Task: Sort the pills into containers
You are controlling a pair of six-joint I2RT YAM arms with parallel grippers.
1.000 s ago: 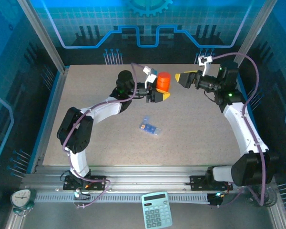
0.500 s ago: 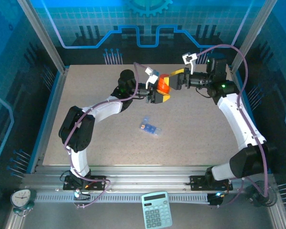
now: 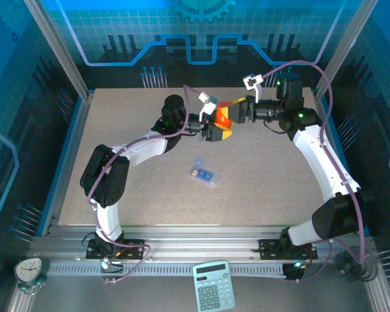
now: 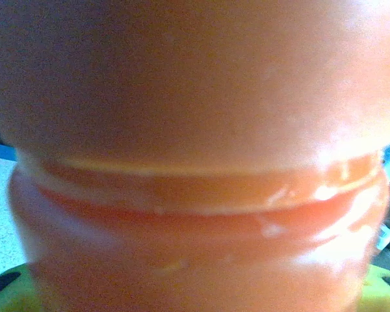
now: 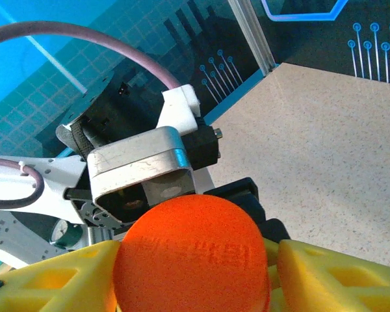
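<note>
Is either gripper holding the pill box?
No, the pill box lies on the table, apart from the held orange bottle.

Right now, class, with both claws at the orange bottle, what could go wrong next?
The right claw brackets the cap; if its grip is off-centre, it might slip on twisting. The left claw holds the orange bottle tilted, away from the pill box, so once opened, its contents might spill onto the table.
</note>
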